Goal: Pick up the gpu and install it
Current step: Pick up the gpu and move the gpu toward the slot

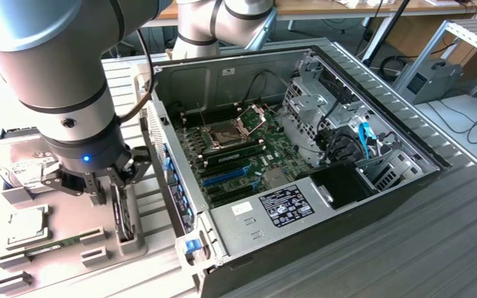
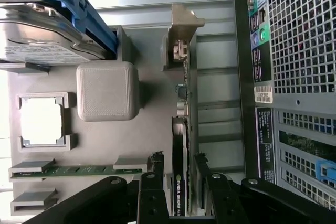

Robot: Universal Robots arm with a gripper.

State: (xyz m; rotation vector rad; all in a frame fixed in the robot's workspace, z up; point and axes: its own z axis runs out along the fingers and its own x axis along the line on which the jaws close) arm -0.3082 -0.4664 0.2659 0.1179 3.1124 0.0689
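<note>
The gpu (image 2: 181, 145) stands on its edge in a slot of the grey fixture board (image 2: 152, 77), its silver bracket (image 2: 184, 30) at the end away from the gripper. Its black top edge carries a green logo. My gripper (image 2: 178, 165) is open and straddles the card's near end, one black finger (image 2: 155, 169) on each side with a small gap to the card. In the exterior view the gripper (image 1: 110, 192) hangs over the gpu (image 1: 125, 217) at the view's left, beside the open computer case (image 1: 387, 118).
On the fixture board lie a hard drive (image 2: 42, 30) in a blue caddy, a CPU (image 2: 42, 121), a RAM stick (image 2: 73, 171) and a grey block (image 2: 107, 90). The case's rear panel (image 2: 299, 77) stands close beside the card. Blue slots (image 1: 226, 177) show on the motherboard.
</note>
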